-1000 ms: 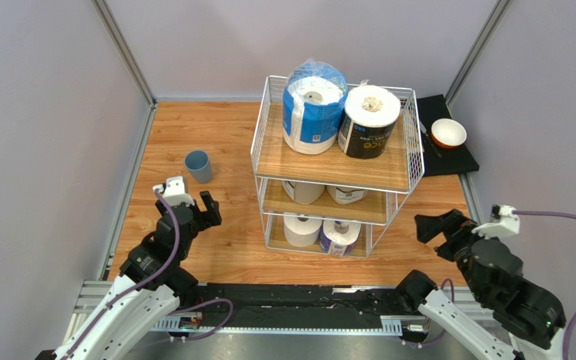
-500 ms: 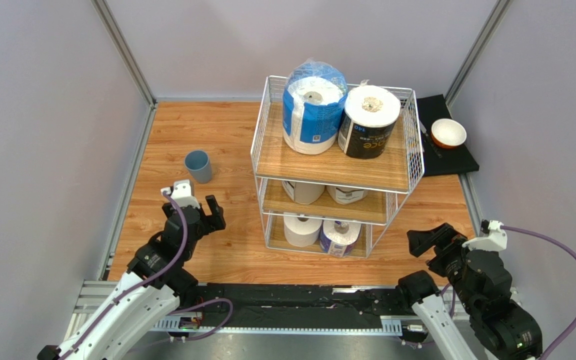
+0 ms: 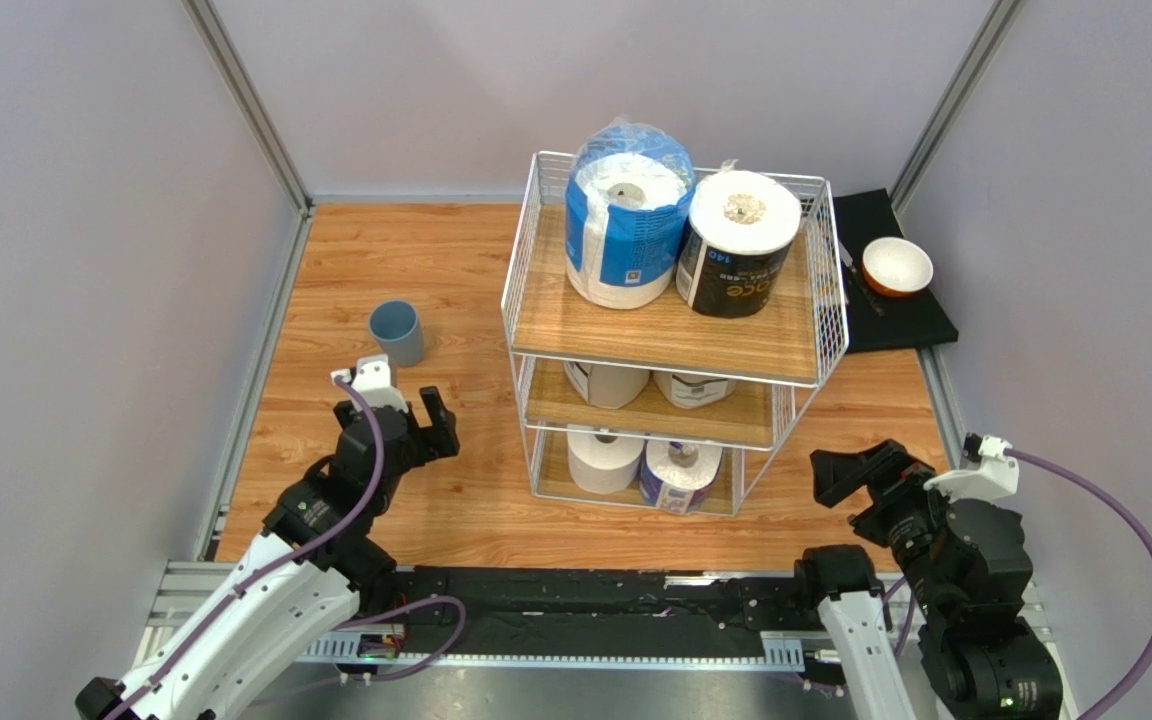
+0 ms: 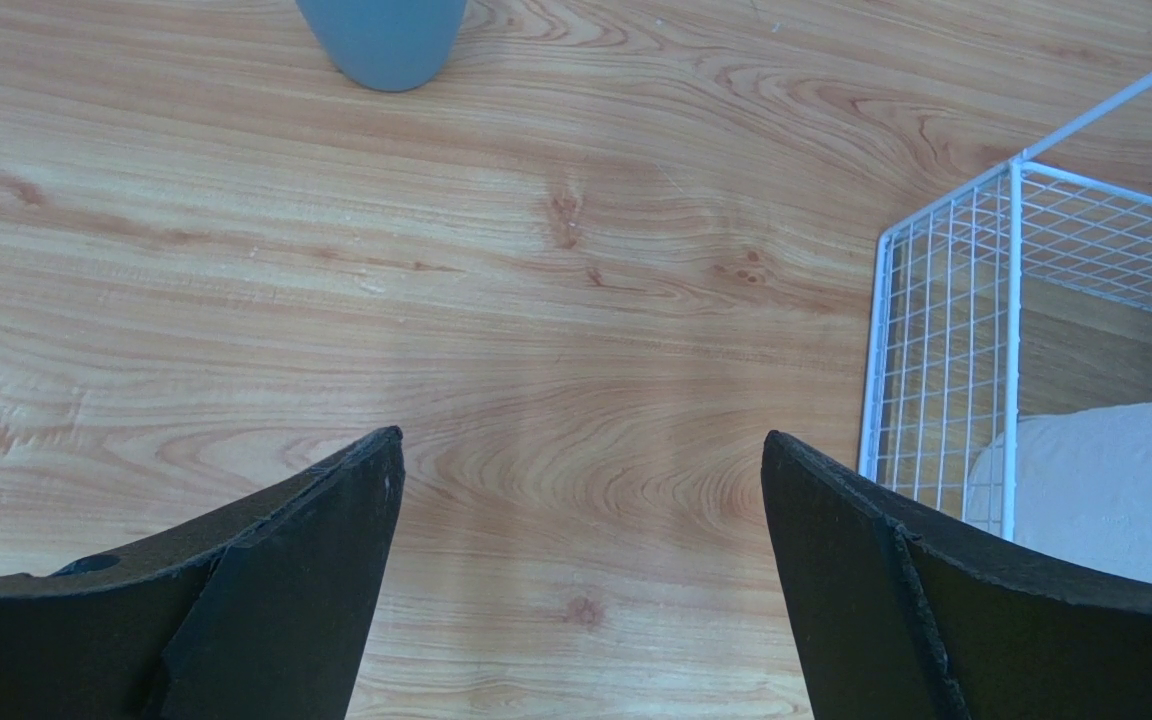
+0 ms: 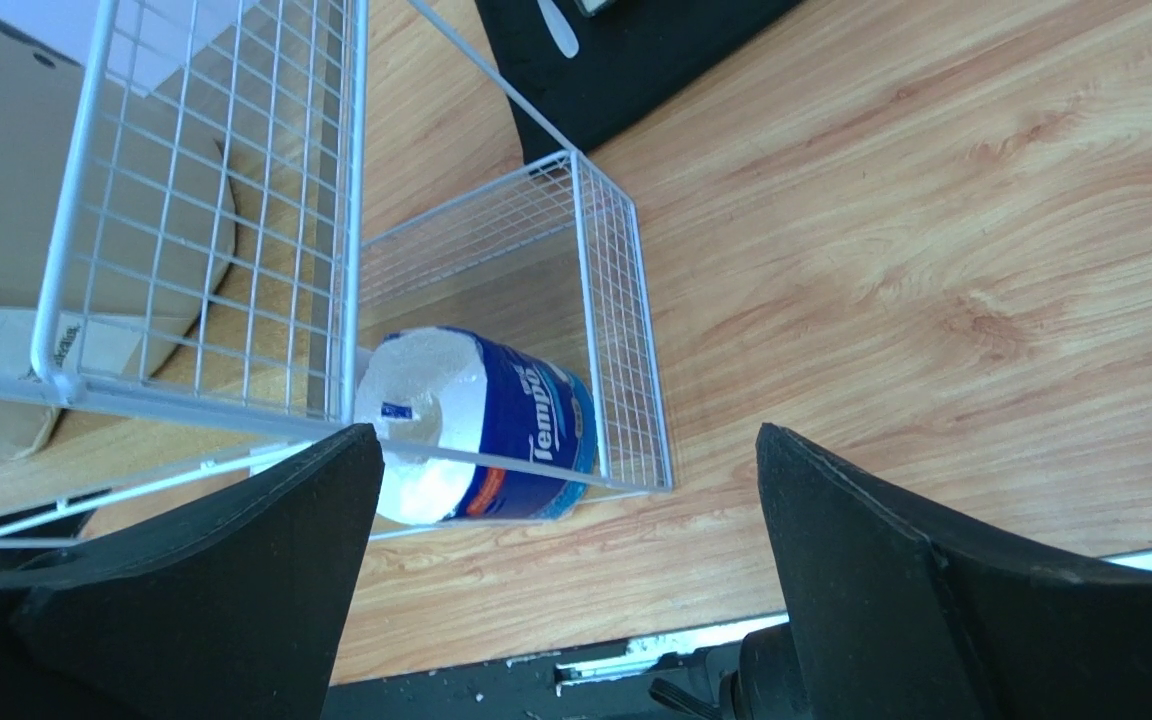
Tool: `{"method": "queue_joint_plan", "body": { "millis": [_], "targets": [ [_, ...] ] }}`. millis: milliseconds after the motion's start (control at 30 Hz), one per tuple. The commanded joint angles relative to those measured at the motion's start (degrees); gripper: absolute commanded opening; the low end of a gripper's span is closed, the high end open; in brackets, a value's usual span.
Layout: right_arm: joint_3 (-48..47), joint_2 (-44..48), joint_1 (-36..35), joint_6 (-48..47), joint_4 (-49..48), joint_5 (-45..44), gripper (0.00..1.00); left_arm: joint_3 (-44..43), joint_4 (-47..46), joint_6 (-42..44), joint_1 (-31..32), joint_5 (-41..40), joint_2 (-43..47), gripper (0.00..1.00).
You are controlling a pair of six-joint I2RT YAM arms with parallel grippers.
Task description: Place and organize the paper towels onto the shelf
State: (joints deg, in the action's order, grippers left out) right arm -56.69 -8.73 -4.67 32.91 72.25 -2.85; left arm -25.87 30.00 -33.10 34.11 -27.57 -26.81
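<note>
Top external: left gripper (image 3: 420, 422), right gripper (image 3: 854, 468), jaws wide (both empty)

Right tool (image 3: 856, 471) farther back toward its base; left tool (image 3: 414, 417) slightly nearer the shelf (image 3: 717, 342)

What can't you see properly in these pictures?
- Top view: the shelf's top board hides most of the middle-tier rolls.
- Left wrist view: the blue cup is cut off by the upper edge.
- Left wrist view: a white roll is partly behind wire mesh and cut by the right edge.
- Top view: the dark roll has label print too small to read.
</note>
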Motion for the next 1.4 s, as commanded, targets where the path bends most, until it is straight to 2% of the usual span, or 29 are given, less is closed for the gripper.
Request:
{"method": "queue_joint_plan", "body": {
  "millis": [0, 133, 367, 500, 800, 967, 1033, 1233, 1367],
  "targets": [
    [-0.4, -2.6, 0.1, 0.8, -6.3, -2.6, 0.99, -0.6, -1.4, 0.4, 0.1, 0.2, 0.0, 0.97],
    [-2.7, -7.3, 0.1, 0.9, -10.5, -9.0, 0.99, -0.4, -1.3, 1.1, 0.1, 0.1, 0.8, 0.97],
    [-7.7, -14.2, 0.1, -1.3, -15.9, -14.6, 1.0, -1.6, -0.4, 3.0, 0.2, 0.8, 0.9, 0.97],
    [-12.2, -15.9, 0.1, -3.6, -17.1, -13.9, 0.99, -1.6, -0.4, 3.0, 0.1, 1.1, 1.2, 0.98],
    [-24.6, -17.0, 0.2, -8.9, -21.5, 1.6, 0.99, -0.6, -2.0, 2.1, 0.2, 3.5, 1.2, 0.98],
    [-28.5, -18.8, 0.2, -9.1, -27.8, 22.5, 0.99, -1.2, -1.8, 1.9, 0.2, 4.4, 1.1, 0.98],
    [-28.5, -19.6, 0.1, -6.9, -31.2, 31.4, 0.99, -1.2, -1.4, 2.0, 0.1, 4.3, 1.3, 0.98],
    [-24.3, -18.8, 0.2, -0.7, -41.7, 49.3, 0.99, -0.9, -1.3, 1.6, 0.1, 4.4, 1.7, 0.98],
    [-17.3, -17.3, 0.3, 5.8, -48.1, 54.9, 0.99, -0.4, -1.9, 1.3, 0.1, 5.0, 1.2, 0.98]
  ]
}}
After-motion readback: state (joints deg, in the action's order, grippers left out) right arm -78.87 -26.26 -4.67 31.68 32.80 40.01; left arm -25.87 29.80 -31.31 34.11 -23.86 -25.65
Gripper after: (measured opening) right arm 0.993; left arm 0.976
